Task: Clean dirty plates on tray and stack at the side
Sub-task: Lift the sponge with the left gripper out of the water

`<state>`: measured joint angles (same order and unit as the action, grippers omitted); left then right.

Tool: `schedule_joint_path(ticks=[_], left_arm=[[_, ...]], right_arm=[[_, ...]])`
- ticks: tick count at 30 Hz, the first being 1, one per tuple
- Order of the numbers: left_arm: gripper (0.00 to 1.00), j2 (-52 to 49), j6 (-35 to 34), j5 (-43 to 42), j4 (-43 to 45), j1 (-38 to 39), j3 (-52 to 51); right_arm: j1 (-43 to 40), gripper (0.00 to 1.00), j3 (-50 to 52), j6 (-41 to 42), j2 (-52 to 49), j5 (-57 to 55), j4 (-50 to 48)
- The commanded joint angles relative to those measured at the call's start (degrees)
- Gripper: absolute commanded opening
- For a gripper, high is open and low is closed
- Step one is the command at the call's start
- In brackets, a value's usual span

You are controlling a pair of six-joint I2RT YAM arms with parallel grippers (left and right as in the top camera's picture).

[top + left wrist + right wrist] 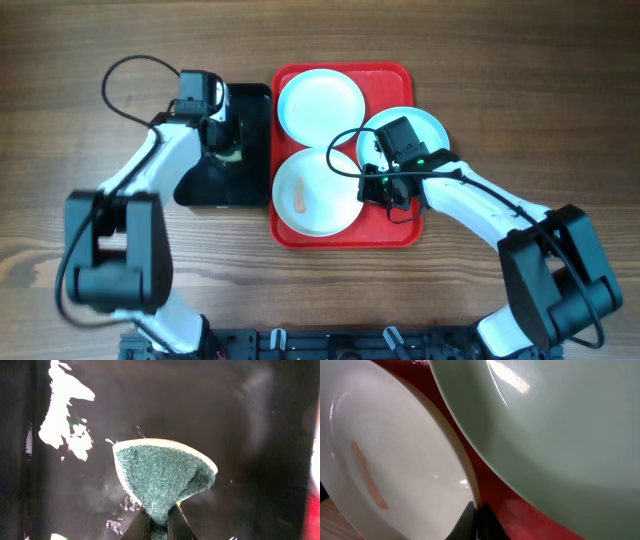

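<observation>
Wooden table (500, 80), red tray (345, 240) at centre, black tray (250, 110) just beside its left rim.

Near end of the red tray: near white plate (318, 192) lies flat, with one orange smear (367, 477) on its left half. Right gripper (476, 517) is at this plate's right edge. Its fingers are drawn together and the plate's rim runs in between their tips, so I record it as pinched on the rim (the contact sits at the very bottom of the right wrist view and only the tips show).

Middle, left: left gripper (159, 516) is over the black tray, closed on a sponge (165, 480). The sponge is folded, with the green scouring face outward and a pale yellow edge along the top. The black surface beneath is glossy with bright reflections.

Middle, right: aqua plate (432, 128) sits at the red tray's right side, its right edge out over the tray's rim. The right arm's wrist covers part of it. In the right wrist view its rim lies just beside the near white plate, red tray showing between them.

Far end: far white plate (320, 105) lies flat, its surface looks clean, and it almost touches the near white plate
</observation>
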<state>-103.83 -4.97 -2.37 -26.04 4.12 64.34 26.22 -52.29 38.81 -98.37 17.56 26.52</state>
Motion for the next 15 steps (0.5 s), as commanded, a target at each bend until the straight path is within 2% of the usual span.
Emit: schedule_joint_path(ticks=[1,7,15], left_arm=[[0.04,10.1,0.1,-2.9,-1.1,-0.1,0.2],[0.04,14.2,0.1,-3.0,-3.8,-0.1,0.2],[0.04,14.3,0.0,-3.0,-4.6,-0.1,0.2]], right_arm=[[0.2,0.04,0.2,0.2,-0.6,0.4,-0.2],[0.2,0.04,0.2,4.8,-0.6,2.0,-0.2],[0.2,0.04,0.2,4.7,-0.6,2.0,-0.2]])
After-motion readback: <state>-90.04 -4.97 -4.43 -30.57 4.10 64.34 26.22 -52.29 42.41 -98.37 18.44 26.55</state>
